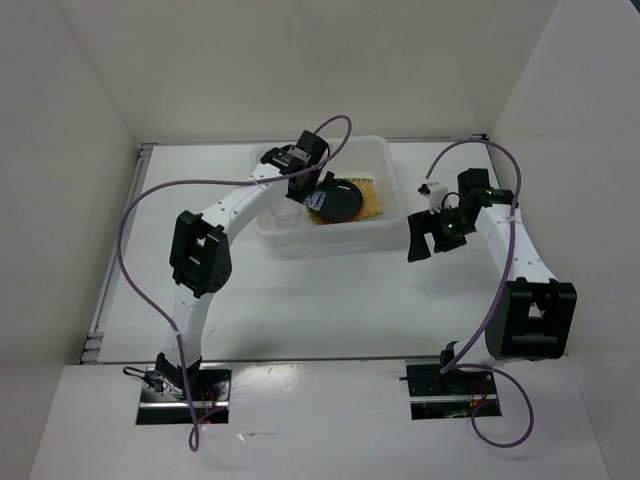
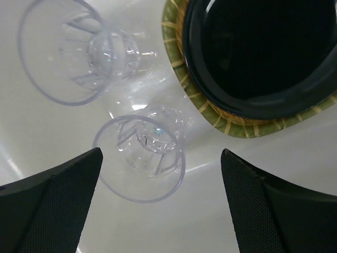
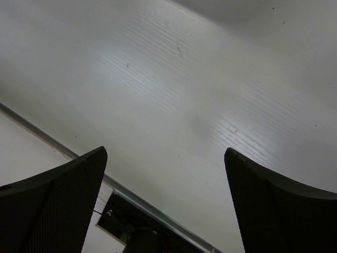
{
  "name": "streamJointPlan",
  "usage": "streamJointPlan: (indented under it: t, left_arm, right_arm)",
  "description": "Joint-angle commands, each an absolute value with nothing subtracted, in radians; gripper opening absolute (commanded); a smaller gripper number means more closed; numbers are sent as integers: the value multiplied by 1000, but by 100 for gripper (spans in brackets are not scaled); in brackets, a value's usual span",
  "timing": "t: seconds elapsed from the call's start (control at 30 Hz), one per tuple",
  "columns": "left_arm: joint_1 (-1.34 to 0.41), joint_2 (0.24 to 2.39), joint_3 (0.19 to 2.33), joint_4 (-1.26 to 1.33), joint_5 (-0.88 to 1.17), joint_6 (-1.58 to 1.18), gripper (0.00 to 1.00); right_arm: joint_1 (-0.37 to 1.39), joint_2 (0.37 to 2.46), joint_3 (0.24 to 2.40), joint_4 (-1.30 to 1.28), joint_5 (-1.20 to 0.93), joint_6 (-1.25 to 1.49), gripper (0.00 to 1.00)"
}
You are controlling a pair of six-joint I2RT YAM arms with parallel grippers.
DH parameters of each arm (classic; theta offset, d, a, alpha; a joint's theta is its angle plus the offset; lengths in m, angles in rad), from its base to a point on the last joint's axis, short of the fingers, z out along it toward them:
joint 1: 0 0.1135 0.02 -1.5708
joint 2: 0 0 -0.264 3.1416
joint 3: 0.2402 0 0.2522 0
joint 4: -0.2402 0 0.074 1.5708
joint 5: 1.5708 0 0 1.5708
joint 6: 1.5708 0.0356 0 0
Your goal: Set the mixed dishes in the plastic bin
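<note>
The translucent white plastic bin [image 1: 375,155] stands at the back middle of the table. In it lie the woven bamboo tray [image 1: 370,203] and the black plate [image 1: 338,200] on top of it; both show in the left wrist view, tray [image 2: 224,124] and plate [image 2: 263,52]. Two clear glass cups stand upright on the bin floor, one near [image 2: 142,158] and one farther [image 2: 71,52]. My left gripper [image 1: 312,195] is inside the bin, open and empty [image 2: 160,205] just above the near cup. My right gripper [image 1: 428,236] is open and empty, right of the bin. The orange plate is hidden.
White walls enclose the table on the left, back and right. The right wrist view shows only the white table top and a metal rail [image 3: 158,211] with an arm base below it. Purple cables loop above both arms.
</note>
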State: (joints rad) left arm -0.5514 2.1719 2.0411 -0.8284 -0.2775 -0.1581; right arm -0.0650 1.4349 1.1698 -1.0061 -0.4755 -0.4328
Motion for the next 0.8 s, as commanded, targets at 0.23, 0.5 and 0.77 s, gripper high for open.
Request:
streamJointPlan:
  t: [0.23,0.5,0.77]
  left_arm:
    - [-532,1789,2070,-552,-197,-279,100]
    - [-437,1508,1571,-281,15,-340,100]
    - [-361,1292,1302,-241,17,-278,100]
  right_arm:
    - [-61,1437,1157,-951,-445,-403,98]
    - [-61,1387,1157,-933,-390,-359,99]
    - [-71,1378,1147,-922,-379,-350,99]
